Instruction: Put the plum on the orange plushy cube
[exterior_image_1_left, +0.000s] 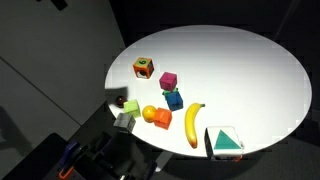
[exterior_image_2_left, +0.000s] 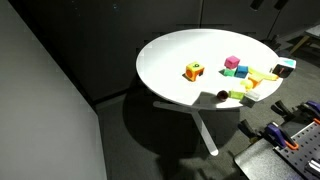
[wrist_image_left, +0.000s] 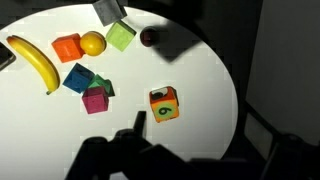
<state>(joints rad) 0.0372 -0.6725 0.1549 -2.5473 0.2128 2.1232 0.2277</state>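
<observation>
The plum (wrist_image_left: 149, 37) is a small dark round fruit near the table's edge; it shows in both exterior views (exterior_image_1_left: 120, 101) (exterior_image_2_left: 222, 96). The orange plushy cube (wrist_image_left: 164, 103) stands alone on the white table, apart from the plum, and also shows in both exterior views (exterior_image_1_left: 144, 67) (exterior_image_2_left: 193, 71). My gripper (wrist_image_left: 140, 122) is a dark shape at the bottom of the wrist view, above the table edge and short of the cube. It looks open and holds nothing. One finger tip shows; the rest is lost in shadow.
A green cube (wrist_image_left: 121, 37) sits right beside the plum, with a yellow-orange ball (wrist_image_left: 92, 43), a plain orange block (wrist_image_left: 67, 47) and a banana (wrist_image_left: 35, 62) further along. A blue cube (wrist_image_left: 78, 77) and a magenta cube (wrist_image_left: 96, 99) lie mid-table. A white block with a teal triangle on top sits near the table's rim (exterior_image_1_left: 290, 120).
</observation>
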